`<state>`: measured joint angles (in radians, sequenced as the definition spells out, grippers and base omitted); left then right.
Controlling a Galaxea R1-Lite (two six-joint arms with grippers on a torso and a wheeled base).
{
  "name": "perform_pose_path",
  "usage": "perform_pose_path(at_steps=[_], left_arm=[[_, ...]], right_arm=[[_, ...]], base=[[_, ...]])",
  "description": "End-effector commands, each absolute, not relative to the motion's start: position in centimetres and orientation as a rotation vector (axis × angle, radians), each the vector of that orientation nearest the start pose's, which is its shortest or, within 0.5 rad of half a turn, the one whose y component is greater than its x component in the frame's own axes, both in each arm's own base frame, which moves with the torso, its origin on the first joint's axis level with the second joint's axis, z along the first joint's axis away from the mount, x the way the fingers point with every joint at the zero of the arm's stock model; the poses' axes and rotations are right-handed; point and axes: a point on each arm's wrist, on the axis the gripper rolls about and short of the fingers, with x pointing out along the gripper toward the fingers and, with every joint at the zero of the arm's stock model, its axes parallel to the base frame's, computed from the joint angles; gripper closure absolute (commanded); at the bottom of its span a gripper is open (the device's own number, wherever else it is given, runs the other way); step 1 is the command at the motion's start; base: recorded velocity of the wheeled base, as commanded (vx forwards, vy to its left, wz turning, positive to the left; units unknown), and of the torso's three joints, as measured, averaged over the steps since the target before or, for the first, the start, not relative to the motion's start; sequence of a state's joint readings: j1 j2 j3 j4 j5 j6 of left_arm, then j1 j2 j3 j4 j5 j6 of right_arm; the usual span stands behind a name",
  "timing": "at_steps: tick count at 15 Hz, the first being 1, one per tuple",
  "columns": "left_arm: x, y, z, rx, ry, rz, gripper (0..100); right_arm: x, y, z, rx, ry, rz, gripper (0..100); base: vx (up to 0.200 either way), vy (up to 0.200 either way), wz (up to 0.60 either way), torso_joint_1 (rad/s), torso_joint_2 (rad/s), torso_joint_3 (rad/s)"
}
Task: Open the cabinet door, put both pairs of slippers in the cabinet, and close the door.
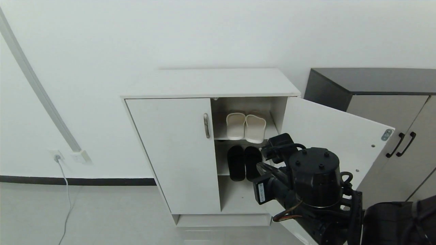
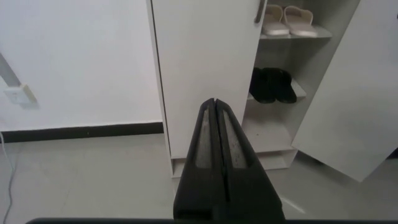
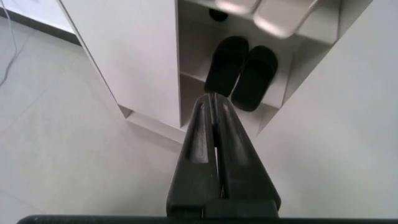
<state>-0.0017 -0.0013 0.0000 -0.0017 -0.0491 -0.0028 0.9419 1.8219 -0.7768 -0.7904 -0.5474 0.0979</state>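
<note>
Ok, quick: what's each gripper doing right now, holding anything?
Left gripper: closed, holding nothing.
Right gripper: closed, holding nothing.

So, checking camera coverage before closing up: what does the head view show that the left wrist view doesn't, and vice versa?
Head view only: the white cabinet top and the dark cabinet beside it. Left wrist view only: the left hand, shut. Both: beige slippers on the upper shelf, black slippers one shelf below, and the open door.
</note>
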Motion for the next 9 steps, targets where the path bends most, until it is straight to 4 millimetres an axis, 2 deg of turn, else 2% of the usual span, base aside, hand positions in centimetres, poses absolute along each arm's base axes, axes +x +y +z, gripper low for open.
perform_pose_path(at_steps=[1, 9], left_arm=[[-2.28, -0.11, 7.56, -0.003, -0.001, -0.051, 100], [-2.28, -0.11, 7.56, -0.003, -0.001, -0.051, 100]], right_arm=[[19.98, 25.47, 15.30, -0.076, 0.205, 0.382, 100], [19.93, 25.40, 15.05, -0.082, 0.213, 0.382, 100]], base=[[0.000, 0.000, 0.00, 0.178, -0.48, -0.325], [0.000, 0.000, 0.00, 0.198, -0.51, -0.313]])
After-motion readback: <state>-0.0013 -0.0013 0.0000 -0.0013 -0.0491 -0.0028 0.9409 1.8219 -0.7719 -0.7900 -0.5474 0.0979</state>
